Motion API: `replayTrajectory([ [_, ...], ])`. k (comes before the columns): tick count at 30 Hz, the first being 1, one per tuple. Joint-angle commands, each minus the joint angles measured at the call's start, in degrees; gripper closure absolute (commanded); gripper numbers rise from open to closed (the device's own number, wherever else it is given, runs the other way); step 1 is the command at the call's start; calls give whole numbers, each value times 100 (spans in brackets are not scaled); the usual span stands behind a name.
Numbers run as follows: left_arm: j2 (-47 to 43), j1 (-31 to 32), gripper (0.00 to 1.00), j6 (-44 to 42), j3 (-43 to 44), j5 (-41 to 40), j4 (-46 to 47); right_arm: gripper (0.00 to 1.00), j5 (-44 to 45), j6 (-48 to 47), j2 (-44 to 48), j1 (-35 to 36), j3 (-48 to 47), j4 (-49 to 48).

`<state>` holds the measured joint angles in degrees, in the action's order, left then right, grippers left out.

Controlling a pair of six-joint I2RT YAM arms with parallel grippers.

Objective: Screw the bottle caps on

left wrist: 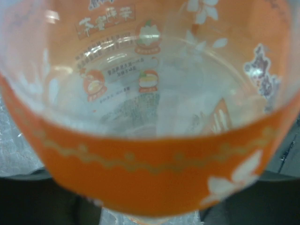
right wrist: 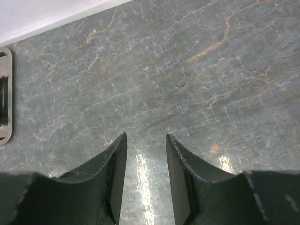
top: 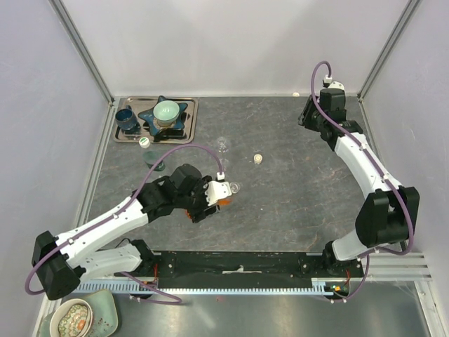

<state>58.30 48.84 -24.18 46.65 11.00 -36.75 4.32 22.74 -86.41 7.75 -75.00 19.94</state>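
Top external: high above the table (top: 280, 182), looking down at a slant. Left wrist: very close on the orange bottle (left wrist: 154, 164). Right wrist: low over same table.

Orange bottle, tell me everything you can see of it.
The orange bottle is clear plastic wrapped in an orange label printed with white flowers, small fruit pictures and text. It looks empty. The top view shows it gripped in the left claw, near the middle of the table. Whether it is capped cannot be told.
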Motion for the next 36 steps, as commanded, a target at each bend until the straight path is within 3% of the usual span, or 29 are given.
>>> replayTrajectory([
  [1, 251, -6, 20, -324, 89, -186, 660, 53, 122, 292, -260, 7, -365, -843],
  [7, 524, 3, 1, -140, 564, -336, 731, 53, -36, 248, -1061, -28, -1078, -782],
  [16, 498, 3, 1, 72, 784, -301, 678, 51, 69, -59, -1027, -28, -1042, -852],
  [18, 454, 3, 2, 72, 775, -283, 669, 47, 131, -182, -1245, -36, -1183, -852],
  [21, 436, 3, 6, 124, 880, -248, 617, 41, 157, -445, -2243, -72, -2147, -328],
  [29, 279, -32, 7, 222, 1759, -274, -77, 43, 711, -710, -5568, -168, -6717, 941],
  [31, 25, -50, 7, 116, 1690, -213, -130, 44, 693, -718, -6088, -195, -7088, 670],
  [36, -135, -243, 5, 98, 1444, -301, 0, 44, 536, -815, -6177, -256, -6326, -850],
])
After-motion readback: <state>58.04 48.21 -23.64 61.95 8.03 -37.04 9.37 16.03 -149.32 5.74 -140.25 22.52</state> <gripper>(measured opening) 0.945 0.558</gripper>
